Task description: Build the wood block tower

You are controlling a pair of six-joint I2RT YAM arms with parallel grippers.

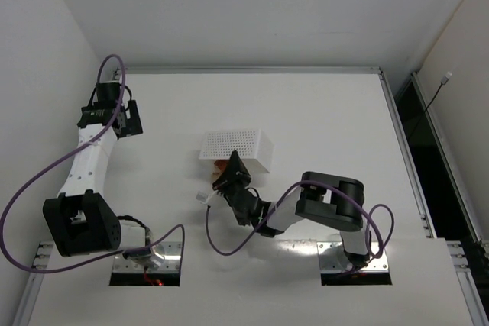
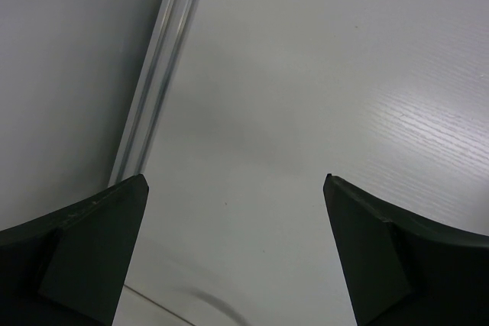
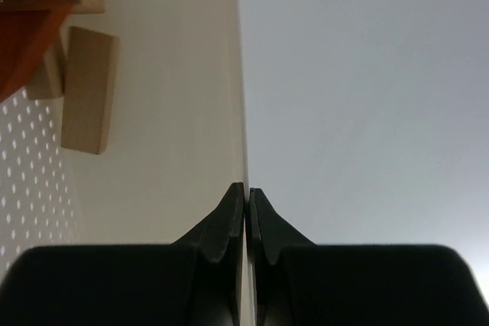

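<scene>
Several wood blocks [image 3: 88,89] lie ahead-left of right gripper [image 3: 247,191].

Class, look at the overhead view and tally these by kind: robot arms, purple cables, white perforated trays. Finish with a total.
Robot arms: 2, the left arm and the right arm
Purple cables: 2, the left cable and the right cable
White perforated tray: 1
Total: 5
</scene>
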